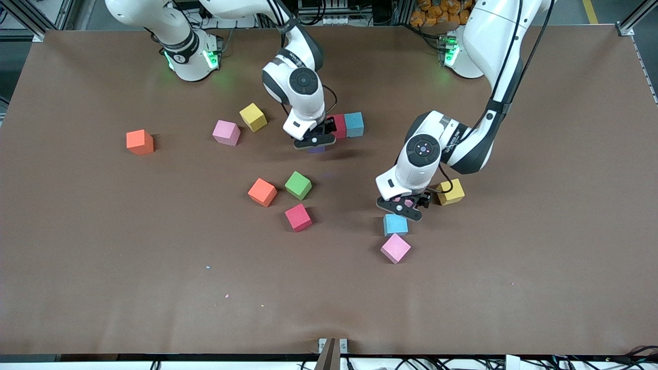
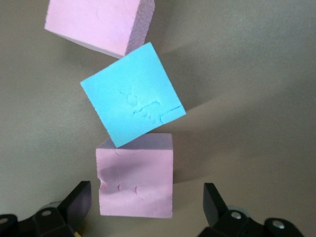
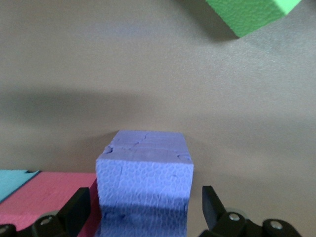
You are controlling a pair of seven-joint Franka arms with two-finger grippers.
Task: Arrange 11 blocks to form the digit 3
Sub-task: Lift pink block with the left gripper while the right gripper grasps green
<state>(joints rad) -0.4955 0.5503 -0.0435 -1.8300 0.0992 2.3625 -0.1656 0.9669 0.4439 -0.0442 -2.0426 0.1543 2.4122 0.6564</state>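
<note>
Right gripper (image 1: 314, 140), fingers spread and released, low over a purple block (image 3: 144, 182) that sits on the surface between them, untouched on either side; the block lies just beside a crimson block (image 1: 339, 126), which in turn touches a light blue block (image 1: 354, 124), the three reading as the start of a row, probably one stroke of the digit. Left gripper (image 1: 400, 206), likewise spread and holding nothing, poised over a pink block (image 2: 137, 180) that rests on the surface between its fingers; touching that block is a second light blue block (image 1: 395, 224), turned at an angle, and next to it a second pink block (image 1: 395, 248) nearest the front camera, the three lying in a loose line not yet squared up. A yellow block (image 1: 451, 192) lies just beside the left gripper, toward the left arm's end. Loose stock, unplaced: a green block (image 1: 298, 185), an orange block (image 1: 262, 192) and another crimson block (image 1: 298, 217) clustered mid-surface; a further yellow block (image 1: 253, 117) and pink block (image 1: 226, 132) nearer the right arm's base; a second orange block (image 1: 140, 142) well apart toward the right arm's end. Judged state: most of the digit is not yet built.
</note>
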